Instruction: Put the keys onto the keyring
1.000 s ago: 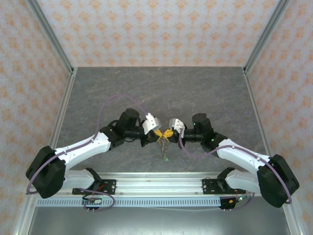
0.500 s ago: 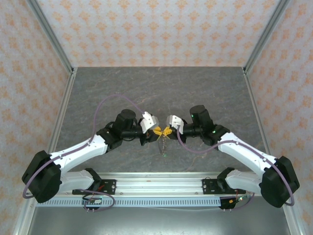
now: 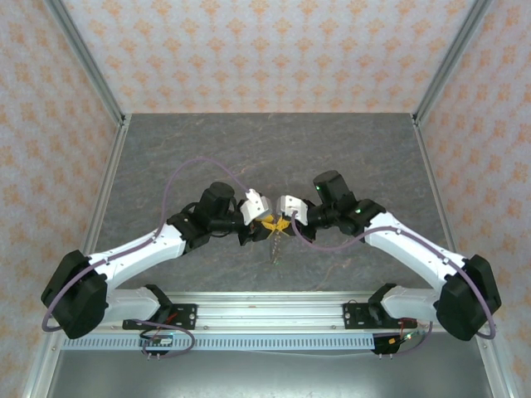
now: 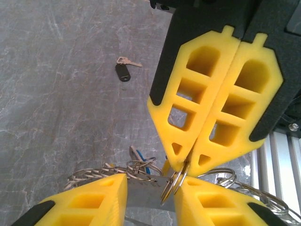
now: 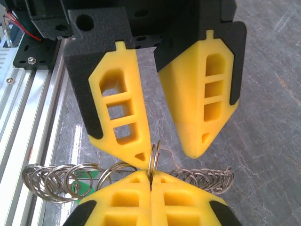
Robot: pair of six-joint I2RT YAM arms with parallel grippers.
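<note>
1. Nearest my side of the dark grey stone-patterned table [image 3: 348,157], a small cluster of keys [image 3: 275,249] hangs below the two meeting grippers. I cannot make out its colours from above.
2. My right gripper [image 5: 150,176] is closed tight. Its yellow plastic fingertips [image 5: 131,190] pinch one thin loop of the silvery wire keyring [image 5: 51,181], whose rings trail off to both sides.
3. My left gripper [image 4: 151,181] faces it with the jaws parted. The pinched loop stands in the gap, close to one fingertip, and I cannot tell whether it touches.
4. Farther out on the table lies a loose pale metal key, with a black tag just beside it.
</note>
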